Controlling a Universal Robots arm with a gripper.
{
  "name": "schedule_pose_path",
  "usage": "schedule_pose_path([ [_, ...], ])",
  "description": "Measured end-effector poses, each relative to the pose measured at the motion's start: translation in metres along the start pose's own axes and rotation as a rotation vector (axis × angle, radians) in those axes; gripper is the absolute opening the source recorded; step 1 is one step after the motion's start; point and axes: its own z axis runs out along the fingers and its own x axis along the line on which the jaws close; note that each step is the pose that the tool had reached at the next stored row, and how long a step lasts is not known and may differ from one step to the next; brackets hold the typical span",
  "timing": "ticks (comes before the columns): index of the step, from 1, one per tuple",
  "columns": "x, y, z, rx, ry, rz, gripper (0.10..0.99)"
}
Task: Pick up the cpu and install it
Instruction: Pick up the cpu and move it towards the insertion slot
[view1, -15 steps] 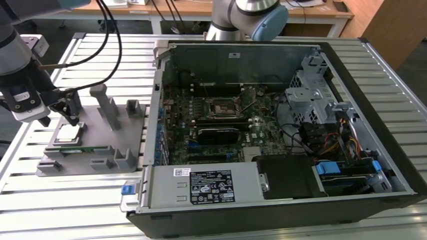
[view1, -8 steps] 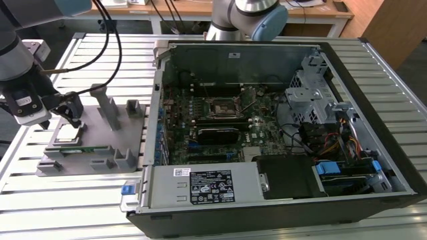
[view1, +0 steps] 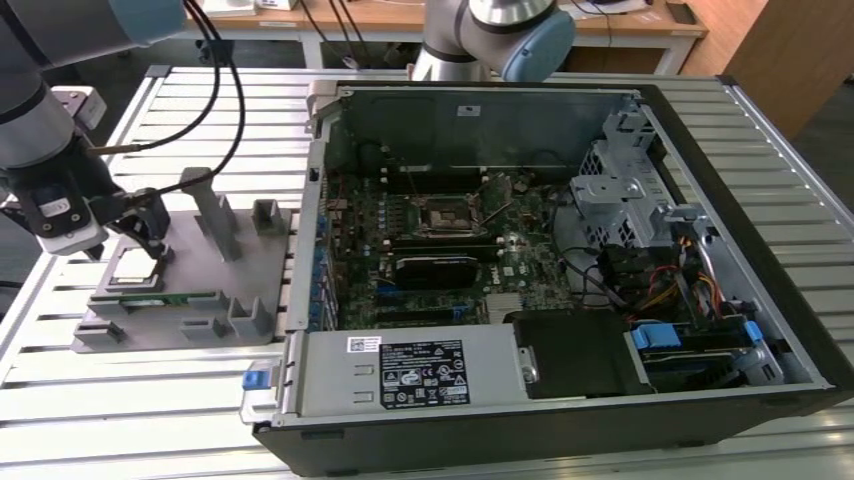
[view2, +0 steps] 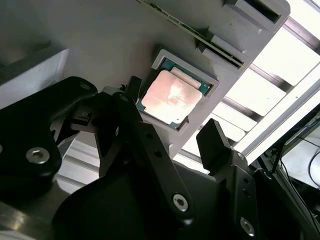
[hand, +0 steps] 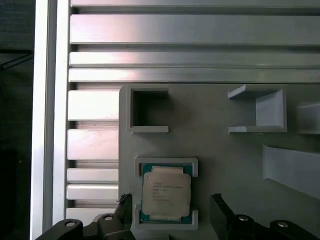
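Observation:
The cpu (hand: 166, 194) is a small square chip with a silvery top plate and a green rim. It lies flat in a raised pocket of the grey holder (hand: 225, 155). In the exterior view the cpu (view1: 135, 265) rests on that holder (view1: 180, 300) at the exterior view's left, just below my gripper (view1: 147, 240). My gripper (hand: 172, 210) is open, with one black finger on each side of the cpu and apart from it. In the second wrist view the cpu (view2: 172, 97) shows between the spread fingers (view2: 215, 142). The black socket (view1: 447, 216) sits on the motherboard inside the open case.
An open computer case (view1: 667, 420) fills the middle and the exterior view's right. A green memory stick (view1: 167, 298) lies in the holder in front of the cpu. Grey upright posts (view1: 220, 215) rise from the holder beside my gripper. A slatted metal table (view1: 134, 400) lies underneath. A second arm (view1: 501, 30) stands behind the case.

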Motion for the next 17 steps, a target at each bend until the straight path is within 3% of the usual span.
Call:
schedule_pose_path([
  [17,0.0020,0.0010,0.0154,0.000,-0.0002,0.003,0.718],
])
